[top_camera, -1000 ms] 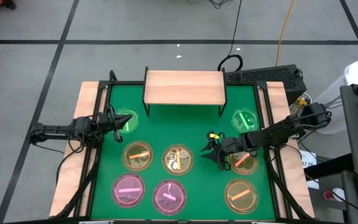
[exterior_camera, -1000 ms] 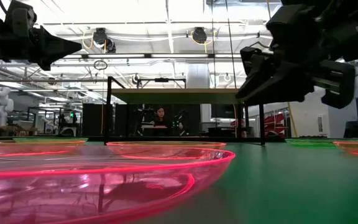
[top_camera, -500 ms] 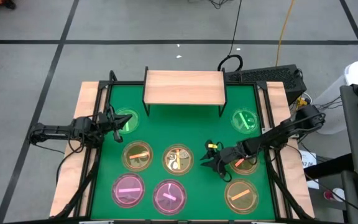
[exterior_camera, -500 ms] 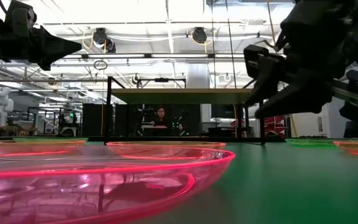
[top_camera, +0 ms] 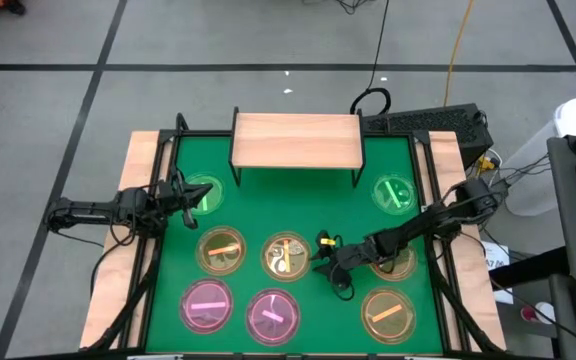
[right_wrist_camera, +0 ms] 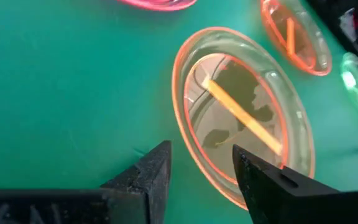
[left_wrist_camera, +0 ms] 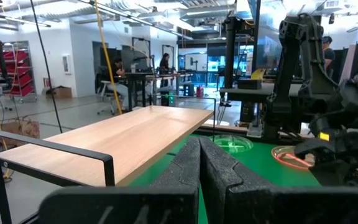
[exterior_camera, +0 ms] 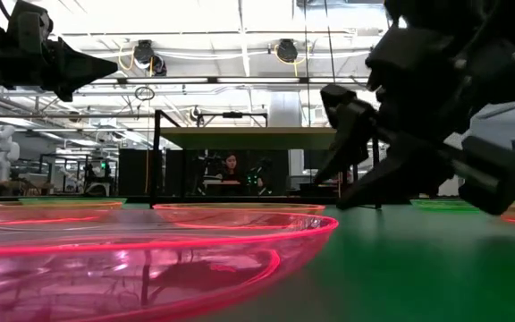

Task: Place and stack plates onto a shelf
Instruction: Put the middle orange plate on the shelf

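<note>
Several translucent plates lie flat on the green mat: two green (top_camera: pixel 203 193) (top_camera: pixel 395 193), four amber and two pink (top_camera: pixel 206 303) (top_camera: pixel 272 315). The light-wood shelf (top_camera: pixel 296 140) stands on black legs at the far edge, bare. My right gripper (top_camera: pixel 324 268) is open and low beside the central amber plate (top_camera: pixel 286 255). In the right wrist view its fingers (right_wrist_camera: pixel 160 165) stand either side of that plate's rim (right_wrist_camera: pixel 194 155); no touch shows. My left gripper (top_camera: pixel 188 197) is shut, hovering high by the left green plate and facing the shelf (left_wrist_camera: pixel 123 134).
My right arm crosses over the right amber plate (top_camera: pixel 396 266) and hides part of it. Another amber plate (top_camera: pixel 222 250) lies left of the central one, and one (top_camera: pixel 386 313) sits near the right front corner. Wooden strips edge the mat. A pink plate (exterior_camera: pixel 150 241) fills the low view's foreground.
My right gripper has moved toward the table's left and slightly toward the near edge. It went from over the mat between the right and central amber plates to the rim of the central amber plate, dropping lower, fingers still open. The plates have stayed in place.
</note>
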You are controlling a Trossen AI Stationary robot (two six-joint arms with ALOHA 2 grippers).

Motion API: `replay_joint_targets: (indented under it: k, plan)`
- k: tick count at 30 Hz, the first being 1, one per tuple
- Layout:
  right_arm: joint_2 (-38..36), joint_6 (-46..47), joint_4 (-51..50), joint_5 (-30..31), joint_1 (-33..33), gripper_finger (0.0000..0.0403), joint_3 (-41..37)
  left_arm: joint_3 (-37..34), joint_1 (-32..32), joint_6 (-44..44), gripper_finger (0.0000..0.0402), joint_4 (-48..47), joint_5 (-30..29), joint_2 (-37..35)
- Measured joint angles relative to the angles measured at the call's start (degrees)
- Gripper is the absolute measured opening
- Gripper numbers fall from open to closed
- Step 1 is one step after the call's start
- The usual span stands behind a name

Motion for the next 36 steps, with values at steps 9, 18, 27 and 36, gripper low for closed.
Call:
replay_joint_targets:
  k: [9, 18, 27, 36]
  plan:
    - [3.7, 2.1, 2.9, 3.1, 0.0, 0.0147, 1.3, 0.0, 0.0, 0.0, 0.0001, 0.0, 0.1, 0.0]
    - [3.7, 2.8, 2.3, 4.2, -0.5, 0.0068, 1.3, 0.0, 0.0, 0.0, 0.0001, 0.0, 0.2, 0.0]
    - [3.7, 2.3, 1.9, 4.1, -0.5, 0.0004, 1.3, 0.0, 0.0, 0.0, 0.0001, 0.0, 0.2, 0.0]
    - [-1.3, 0.0, 1.4, 4.3, 0.4, 0.0000, 1.0, 0.0, 0.0, 0.0, 0.0001, 0.0, 0.2, 0.0]
